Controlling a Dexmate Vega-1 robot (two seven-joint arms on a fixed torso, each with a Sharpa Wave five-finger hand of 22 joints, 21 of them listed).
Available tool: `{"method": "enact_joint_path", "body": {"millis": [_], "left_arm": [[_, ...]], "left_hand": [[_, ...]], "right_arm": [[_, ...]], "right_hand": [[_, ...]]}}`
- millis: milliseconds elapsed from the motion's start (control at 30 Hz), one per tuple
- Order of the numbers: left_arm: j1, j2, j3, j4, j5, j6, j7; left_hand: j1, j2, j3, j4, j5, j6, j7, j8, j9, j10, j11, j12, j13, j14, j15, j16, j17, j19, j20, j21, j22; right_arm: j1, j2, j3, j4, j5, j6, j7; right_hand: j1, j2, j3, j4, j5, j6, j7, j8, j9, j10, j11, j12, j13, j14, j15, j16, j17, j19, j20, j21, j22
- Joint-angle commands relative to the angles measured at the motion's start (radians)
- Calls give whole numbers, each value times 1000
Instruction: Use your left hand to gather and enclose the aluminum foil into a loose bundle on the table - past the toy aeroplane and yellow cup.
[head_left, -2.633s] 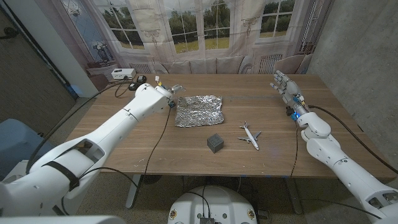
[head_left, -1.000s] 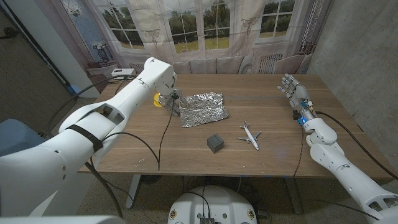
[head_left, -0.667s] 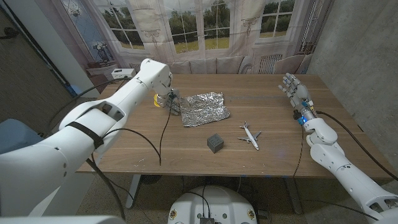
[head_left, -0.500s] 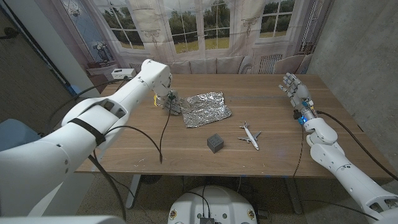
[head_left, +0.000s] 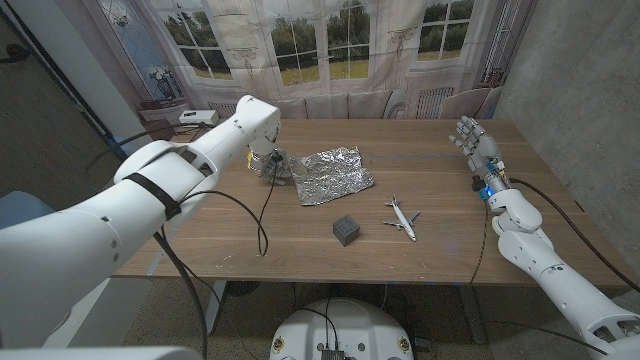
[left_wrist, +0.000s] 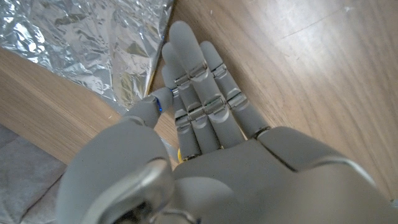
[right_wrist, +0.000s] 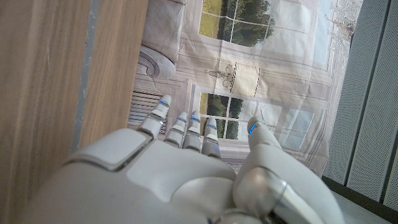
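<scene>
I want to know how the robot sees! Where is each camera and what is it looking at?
Head view: up on the robot's head, looking down at the table, both arms, left robot hand and right robot hand.
Left wrist view: behind the left robot hand, facing the aluminum foil.
Right wrist view: behind the right robot hand, facing the window backdrop.
The head and left wrist views share the foil.

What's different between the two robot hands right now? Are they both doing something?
The left robot hand is down at the table, fingers straight, at the edge of the crinkled aluminum foil; the right robot hand is raised at the table's far right side, away from everything. The left touches or nearly touches foil; the right holds nothing. Both are grey with fingers extended.
</scene>
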Motion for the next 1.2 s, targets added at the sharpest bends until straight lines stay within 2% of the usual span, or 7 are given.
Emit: {"method": "enact_joint_path", "body": {"millis": [33,267,333,500,667,867,1200], "left_arm": [[203,59,-107,-372,84,-85,285],[399,74,-191,-580,161,-369,512],[429,87,-197,-609,168,-445,513],[421,153,-87,-650,297,-506,509],[375,211,-10,-664,364,-534,373],[295,247,58,-641,403,-537,177],[155,274,152,-589,462,-527,-120]], "left_hand": [[108,21,-14,-7,37,122,62,115,128,86,-71,81,98,-21,3,93,72,-18,-26,55,13],[122,-17,-25,21,90,130,55,190,254,70,-63,176,185,-19,31,171,131,-24,-23,139,28],[117,-32,-25,15,94,96,80,137,205,8,-41,181,232,-42,45,163,105,-40,11,166,32],[119,-69,-234,6,-77,-159,28,-53,112,-376,-13,112,370,-310,70,195,163,-119,61,266,41],[61,-37,-355,26,-263,-532,-61,-269,28,-858,44,-121,247,-889,148,26,172,-314,57,343,48],[-3,-83,-374,23,-306,-728,-95,-278,-73,-975,1,-180,149,-1075,172,-249,-18,-685,159,239,-28],[-15,-118,-388,15,-301,-880,-102,-273,-165,-1149,6,-301,53,-1225,202,-415,-146,-787,213,155,-74]], "right_arm": [[7,4,-1,-5,1,-7,-9],[16,7,-2,1,4,-14,-7],[20,8,-2,5,7,-15,-3],[24,13,-2,16,13,-16,4],[22,14,1,19,16,-13,6],[4,11,12,10,23,-6,1],[-28,-4,26,-20,21,7,-7]], "right_hand": [[-4,-1,1,6,5,9,4,6,2,8,1,5,3,10,-3,3,2,9,4,7,2],[-6,-1,1,6,6,9,4,5,2,9,1,5,3,10,-3,2,1,10,3,7,2],[-6,-1,2,6,6,9,4,5,2,9,1,5,3,10,-4,2,1,9,3,7,2],[-7,-2,2,6,6,10,5,4,2,9,-1,5,3,10,-3,1,0,9,4,7,2],[-9,-3,1,6,6,11,5,4,2,9,1,4,3,9,-2,0,0,9,3,6,2],[-11,-5,1,7,6,11,5,3,2,9,1,3,3,9,-1,-1,0,9,4,6,2],[-15,-6,0,7,7,13,4,3,2,10,2,3,3,10,-2,-1,0,10,4,6,2]]}}
